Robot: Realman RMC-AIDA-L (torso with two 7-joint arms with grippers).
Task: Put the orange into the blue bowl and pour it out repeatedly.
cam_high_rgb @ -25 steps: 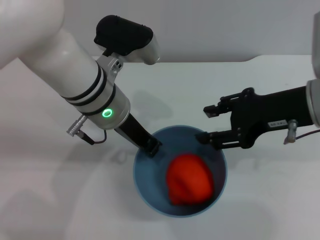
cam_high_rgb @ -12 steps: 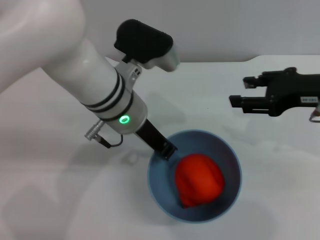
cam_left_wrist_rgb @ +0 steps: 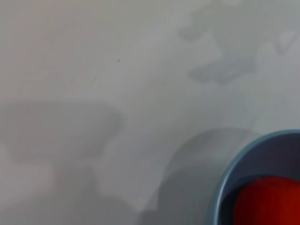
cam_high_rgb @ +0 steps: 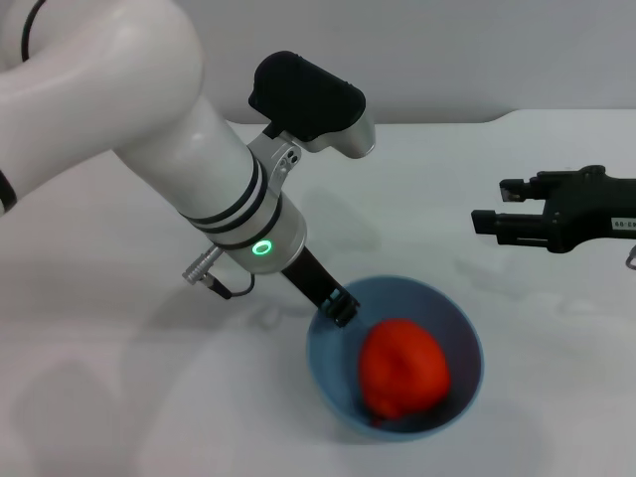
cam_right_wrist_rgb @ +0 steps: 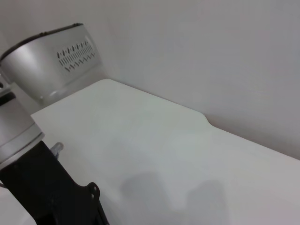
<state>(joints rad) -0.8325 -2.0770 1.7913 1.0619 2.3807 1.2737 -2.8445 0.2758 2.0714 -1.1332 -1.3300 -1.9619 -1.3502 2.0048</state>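
1. From my head camera, I see the blue bowl [cam_high_rgb: 396, 358] on the white table [cam_high_rgb: 119, 397], near the front edge of the view. The orange [cam_high_rgb: 402, 370] lies inside it, toward the near side. My left gripper [cam_high_rgb: 338, 306] is at the bowl's far-left rim and is only slightly open, not gripping it. My right gripper [cam_high_rgb: 487, 221] is in the air on the right, well apart from the bowl. Its two fingers are parted and nothing is between them.

2. From my left wrist camera, I see mostly the table surface with soft shadows. Part of the blue bowl [cam_left_wrist_rgb: 220, 187] shows at one corner, with the orange [cam_left_wrist_rgb: 269, 201] inside it. My own fingers do not show here.

3. From my right wrist camera, I see the table [cam_right_wrist_rgb: 154, 140] and the pale wall [cam_right_wrist_rgb: 211, 51] behind it. My left arm [cam_right_wrist_rgb: 28, 122] shows at one side, with its black part lower down. The bowl and the orange do not show here.
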